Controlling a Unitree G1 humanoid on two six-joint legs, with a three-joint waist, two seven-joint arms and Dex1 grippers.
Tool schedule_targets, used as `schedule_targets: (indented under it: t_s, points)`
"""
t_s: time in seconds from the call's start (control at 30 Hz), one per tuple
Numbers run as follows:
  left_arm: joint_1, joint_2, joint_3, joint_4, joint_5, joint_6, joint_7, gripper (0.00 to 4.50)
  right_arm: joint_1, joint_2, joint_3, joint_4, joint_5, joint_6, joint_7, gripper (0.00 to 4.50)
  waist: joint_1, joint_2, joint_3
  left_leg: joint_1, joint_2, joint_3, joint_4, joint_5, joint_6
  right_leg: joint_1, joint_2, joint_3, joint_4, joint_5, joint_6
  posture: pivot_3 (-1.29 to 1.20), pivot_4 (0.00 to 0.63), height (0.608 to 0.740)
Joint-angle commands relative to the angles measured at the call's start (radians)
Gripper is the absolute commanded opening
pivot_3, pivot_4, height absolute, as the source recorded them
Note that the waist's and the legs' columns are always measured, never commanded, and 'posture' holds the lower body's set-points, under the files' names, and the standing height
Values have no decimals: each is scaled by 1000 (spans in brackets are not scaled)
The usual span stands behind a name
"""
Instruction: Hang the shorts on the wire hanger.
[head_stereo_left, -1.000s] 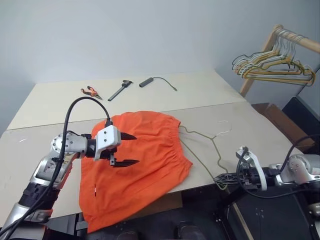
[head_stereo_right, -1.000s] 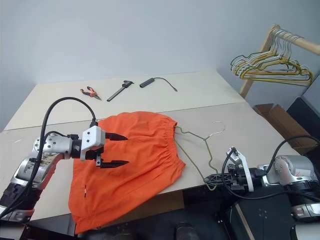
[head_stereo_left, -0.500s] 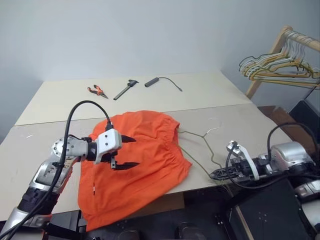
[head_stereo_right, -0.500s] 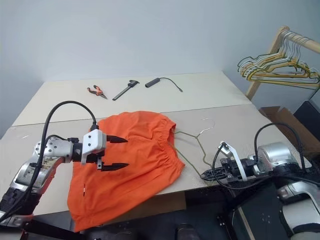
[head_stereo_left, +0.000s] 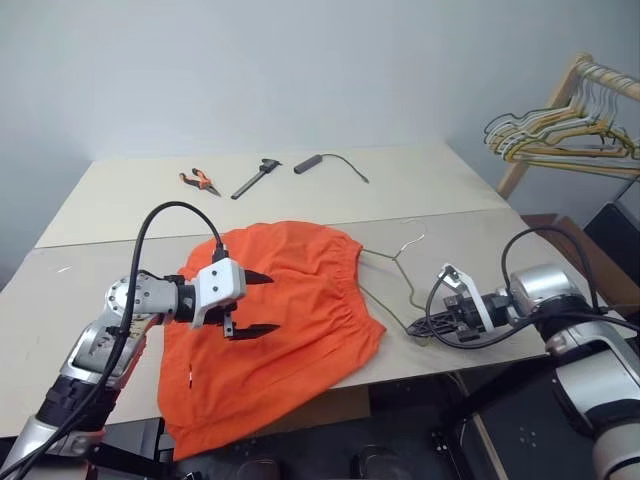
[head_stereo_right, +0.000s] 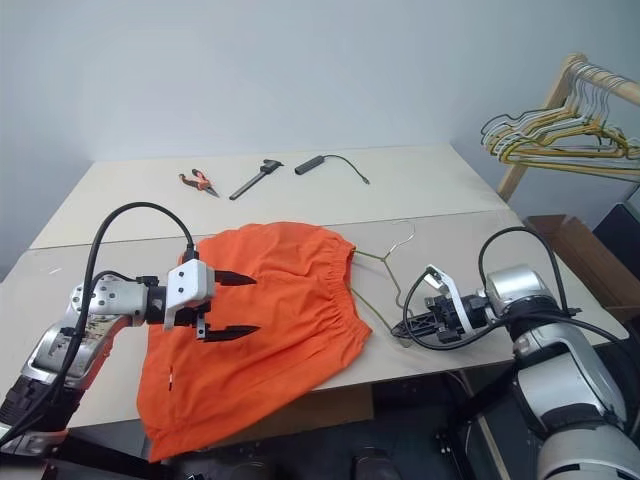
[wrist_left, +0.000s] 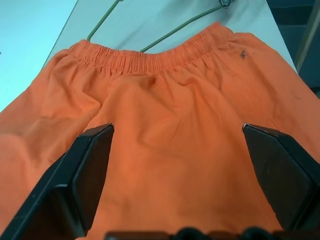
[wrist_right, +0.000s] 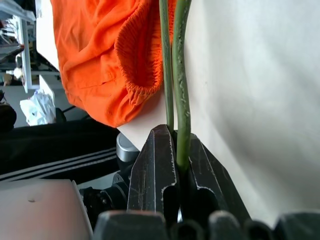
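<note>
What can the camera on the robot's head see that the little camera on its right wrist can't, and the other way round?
Head view alone: the left gripper hanging open above the shorts, the whole table with pliers and other small tools at its far side, and a bunch of hangers on a rack.

Right wrist view alone: close up, the right gripper's fingers shut on the wire hanger, pinching its wire near the table's edge.

Both: the orange shorts, the wire hanger and the pale tabletop.
</note>
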Motion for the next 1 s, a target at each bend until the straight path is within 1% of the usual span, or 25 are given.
schedule_targets:
  t_s: [0.03,0.2,0.3,0.4,0.47,0.53,0.67,0.83,0.9,1.0]
  points:
    - [-14,-1,5,-26,-5,-1,7,4480,-71,17,-36,60,-35,-44,50,0,0,0,0,0,0,0,0,0,0,0,0,0,0,0,0,29,0,740]
    - [-16,-7,2,-27,-3,-1,10,4480,-94,47,-71,143,-79,-93,41,0,3,1,0,0,0,0,0,0,0,0,0,0,0,0,0,28,0,740]
    - [-16,-11,0,-30,-3,-2,10,4480,-103,57,-147,154,-84,-141,-34,0,3,1,0,-1,0,0,0,0,0,0,-1,0,0,0,0,25,0,740]
    - [-24,-16,-1,-28,-3,-1,12,4480,-32,53,-225,6,-90,-271,-131,0,2,1,0,-1,0,0,0,0,0,0,-1,0,0,0,0,25,0,740]
    - [-32,-11,-6,-25,-3,3,0,4480,46,49,-247,-155,-112,-352,-191,0,2,1,0,-1,0,-1,0,0,0,-1,0,0,1,0,0,16,0,740]
    - [-41,-9,-11,-21,-7,-3,-16,4480,101,46,-267,-290,-108,-358,-224,0,2,2,0,-1,0,-1,0,0,0,0,0,-1,1,0,0,9,0,740]
    - [-67,-17,-16,-10,-4,-12,-22,4480,154,54,-300,-481,-103,-332,-320,0,2,4,0,-1,0,0,0,0,0,-1,0,0,1,0,0,-3,0,740]
    - [-145,-23,17,16,-25,-10,-15,4480,174,19,-281,-614,-143,-366,-375,0,-1,4,0,0,0,0,0,0,0,0,0,-1,1,0,0,-16,0,740]
    - [-198,-15,48,38,-45,-23,-27,4480,168,1,-273,-643,-161,-384,-378,0,0,4,0,-1,0,1,0,0,0,-1,0,-1,0,0,0,-16,0,740]
    - [-297,-18,84,119,-53,-61,-21,4480,151,-6,-268,-658,-175,-396,-385,0,-1,4,0,-1,0,4,0,0,0,0,0,-1,-1,0,0,-14,0,740]
